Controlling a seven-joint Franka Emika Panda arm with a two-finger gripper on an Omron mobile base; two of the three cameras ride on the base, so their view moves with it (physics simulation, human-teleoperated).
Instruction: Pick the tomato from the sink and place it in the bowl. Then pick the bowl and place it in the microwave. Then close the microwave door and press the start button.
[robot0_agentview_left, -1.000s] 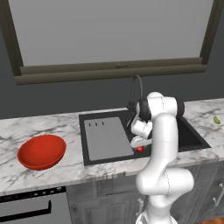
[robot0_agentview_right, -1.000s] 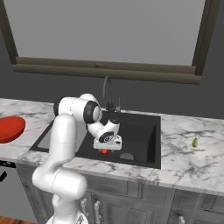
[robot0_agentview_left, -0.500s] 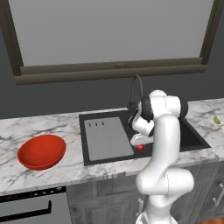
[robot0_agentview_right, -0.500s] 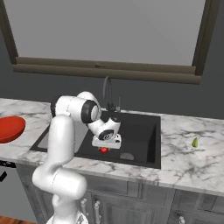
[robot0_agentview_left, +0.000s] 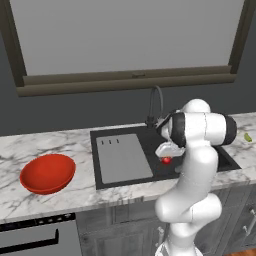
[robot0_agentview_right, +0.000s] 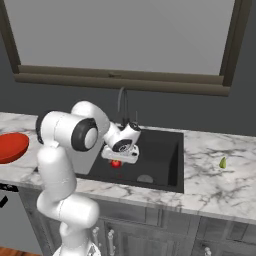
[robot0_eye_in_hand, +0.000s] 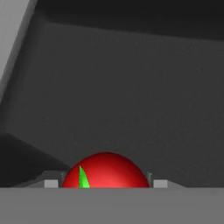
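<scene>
change since earlier: arm clearly in a different pose, drawn back, still low over the basin, hand higher, tomato still directly under it.

left base view: gripper (robot0_agentview_left: 166, 154) right of centre, dipped into the sink (robot0_agentview_left: 150, 172); tomato (robot0_agentview_left: 166, 160) just below the hand, seemingly off the black floor though hard to confirm; bowl (robot0_agentview_left: 48, 173) at the left of the frame on the marble counter (robot0_agentview_left: 30, 148), well apart from the sink, past the grey drainboard (robot0_agentview_left: 123, 157); faucet (robot0_agentview_left: 155, 102) just above the hand in the frame.

right base view: gripper (robot0_agentview_right: 119, 157) at centre, tomato (robot0_agentview_right: 116, 163) peeking out under the white hand; drain (robot0_agentview_right: 145, 178) lower right of it; bowl (robot0_agentview_right: 11, 147) cut by the left edge; small green item (robot0_agentview_right: 223, 162) on the counter at right.

hand view: tomato (robot0_eye_in_hand: 106, 170) at bottom centre, green stem showing, one fingertip (robot0_eye_in_hand: 51, 183) on each side; jaws narrow, appear closed on the tomato, actual contact not quite resolvable.

doing the step well: lift straight up until clear of the basin rim and away from the faucet; then carry across the drainboard toward the bowl; keep grip firm, since a glossy round fruit likely slips; release low over the bowl's middle.
</scene>
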